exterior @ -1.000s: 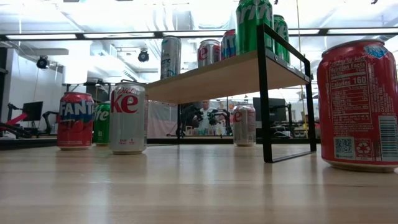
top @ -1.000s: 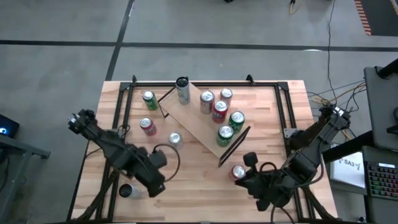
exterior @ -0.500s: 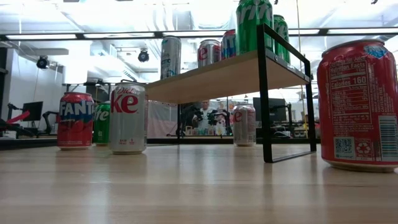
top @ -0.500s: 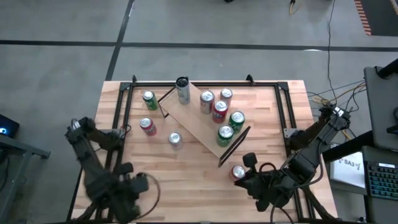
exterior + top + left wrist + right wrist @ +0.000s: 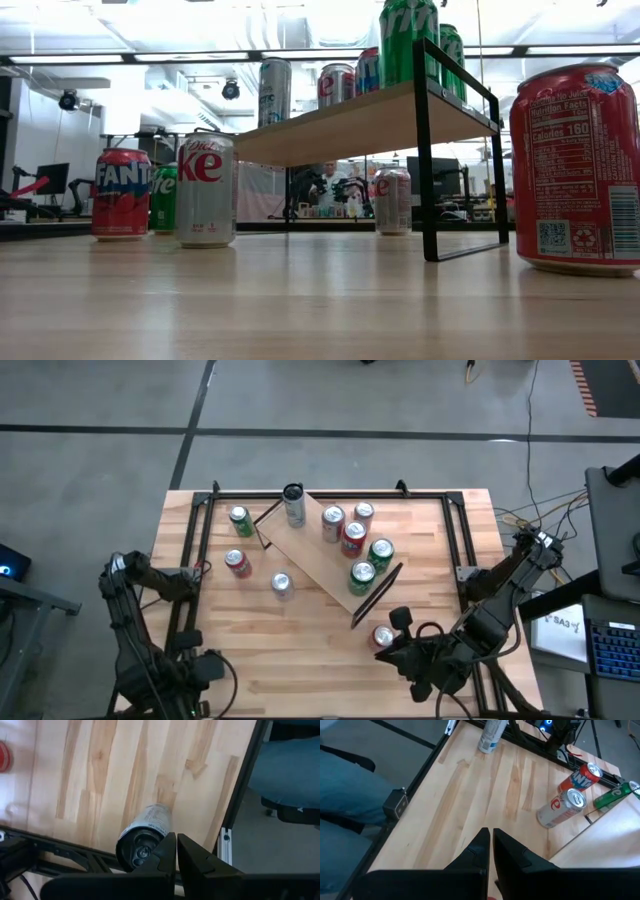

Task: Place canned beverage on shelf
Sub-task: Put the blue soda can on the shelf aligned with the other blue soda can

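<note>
1. Diagonally across the middle of the light plank tabletop [image 5: 300, 645] stands the shelf [image 5: 322, 555], a small light-wood board with thin black metal end frames.
2. On this board stand five drink cans: a tall silver can [image 5: 293, 505] at its 11 o'clock end, a silver-topped can [image 5: 332, 523], a red can [image 5: 352, 537], and two green cans [image 5: 380, 551] [image 5: 361, 575] toward the 4 o'clock end.
3. On the bare planks at 9 o'clock of the board sit a green can [image 5: 240, 520], a red Fanta can [image 5: 237, 563] and a silver Diet Coke can [image 5: 281, 584].
4. A red Fanta can [image 5: 383, 637] stands at 5 o'clock of the board, just beyond its black end frame.
5. The left gripper [image 5: 176, 851] hangs at the table's 7 o'clock corner, fingers clenched together on nothing; just under it a silver can with a dark top stands upright by the black rail.
6. The right gripper [image 5: 491, 840] is near the 5 o'clock corner, fingers pressed together and empty, just beside the red Fanta can.
</note>
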Controlling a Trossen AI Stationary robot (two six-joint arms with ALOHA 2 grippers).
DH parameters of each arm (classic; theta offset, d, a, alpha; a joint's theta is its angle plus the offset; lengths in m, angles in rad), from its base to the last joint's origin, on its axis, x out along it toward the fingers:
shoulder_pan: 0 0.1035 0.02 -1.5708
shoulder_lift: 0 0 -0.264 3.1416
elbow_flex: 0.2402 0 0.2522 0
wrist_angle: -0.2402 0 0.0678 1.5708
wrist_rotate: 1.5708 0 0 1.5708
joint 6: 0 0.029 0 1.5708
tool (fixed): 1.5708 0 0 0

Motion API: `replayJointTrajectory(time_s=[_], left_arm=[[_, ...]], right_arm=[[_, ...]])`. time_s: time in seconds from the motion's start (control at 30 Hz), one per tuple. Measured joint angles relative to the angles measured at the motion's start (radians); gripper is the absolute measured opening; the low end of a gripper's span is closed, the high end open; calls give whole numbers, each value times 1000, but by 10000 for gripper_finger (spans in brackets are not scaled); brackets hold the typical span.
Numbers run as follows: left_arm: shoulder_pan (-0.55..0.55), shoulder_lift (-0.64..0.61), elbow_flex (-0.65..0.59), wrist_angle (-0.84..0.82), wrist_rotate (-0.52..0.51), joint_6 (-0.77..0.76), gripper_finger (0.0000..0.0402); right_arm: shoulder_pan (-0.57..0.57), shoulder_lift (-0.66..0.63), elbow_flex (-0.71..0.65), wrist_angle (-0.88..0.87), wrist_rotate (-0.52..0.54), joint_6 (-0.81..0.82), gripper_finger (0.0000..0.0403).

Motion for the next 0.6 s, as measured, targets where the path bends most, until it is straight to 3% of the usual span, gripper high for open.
replayJointTrajectory(time_s=[0.23,0.6], left_arm=[[-22,-60,-44,0,9,-19,0],[-55,-195,-238,35,7,-61,1]], right_arm=[[0,0,-3,0,0,9,12],[0,1,-16,23,0,23,12]])
